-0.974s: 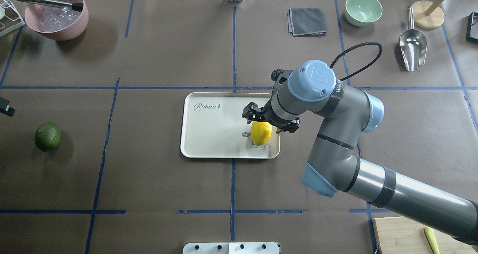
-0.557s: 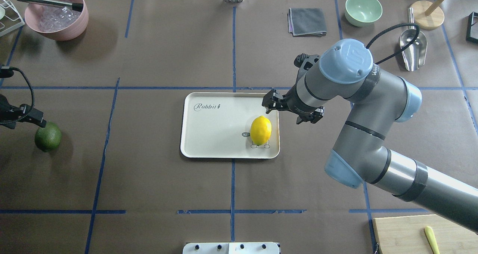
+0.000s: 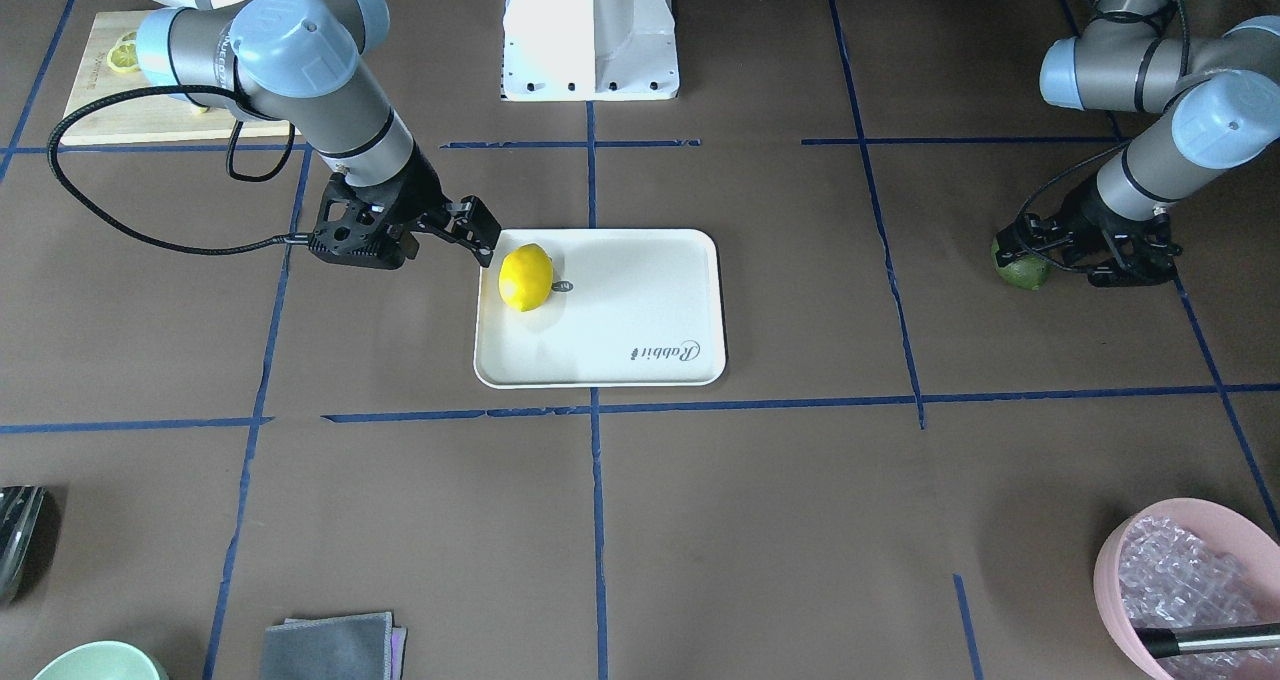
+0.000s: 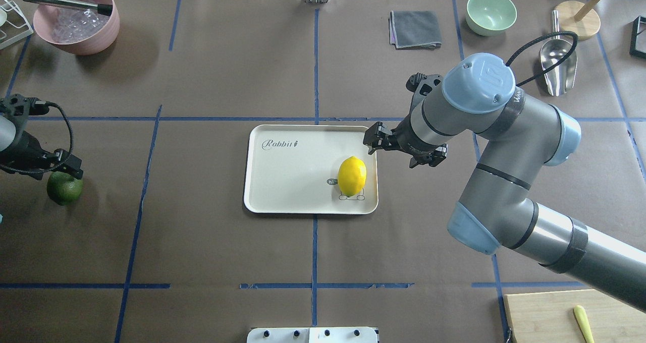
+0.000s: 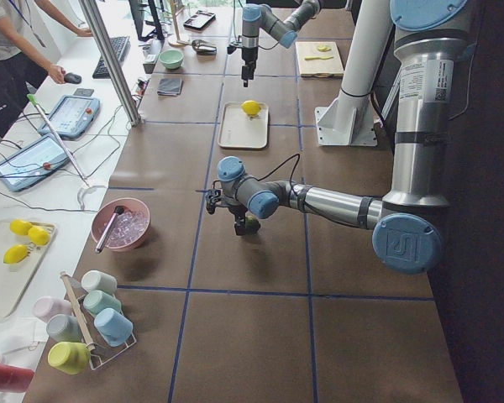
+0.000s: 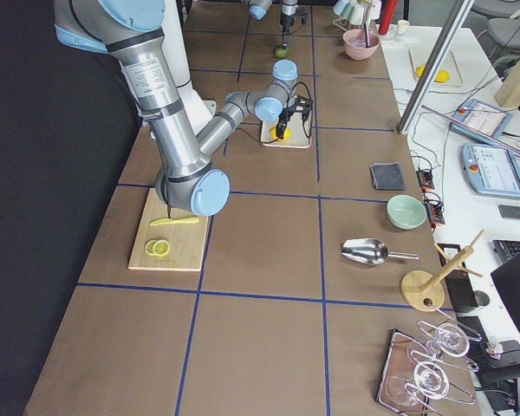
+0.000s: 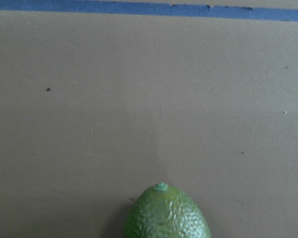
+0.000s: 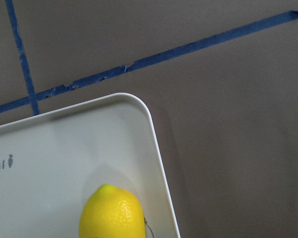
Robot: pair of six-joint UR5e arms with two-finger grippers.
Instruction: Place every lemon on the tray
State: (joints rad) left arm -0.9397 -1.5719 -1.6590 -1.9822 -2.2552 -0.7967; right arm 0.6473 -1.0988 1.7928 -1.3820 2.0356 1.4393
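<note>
A brown paper-covered table (image 4: pixel 212 242), marked off in blue tape, was spread before the robot. The tray (image 4: pixel 292 176) was set at its middle, and the yellow lemon (image 4: pixel 352 175) was seen lying on it, near the edge on the robot's right. The right gripper (image 4: pixel 406 149) was held just beyond that edge, its fingers spread wide with nothing between them. The green lemon (image 4: pixel 63 189) was found on the bare table, well apart from the tray, toward the robot's left. The left gripper (image 3: pixel 1088 252) was poised directly above it; its fingers appeared spread and no contact could be made out. One lemon was thus judged placed and one left. The green fruit was expected to be firm, fairly light and prone to roll, with dimpled, slightly waxy skin. It would best be taken across its broad middle, not by its tapered ends.
</note>
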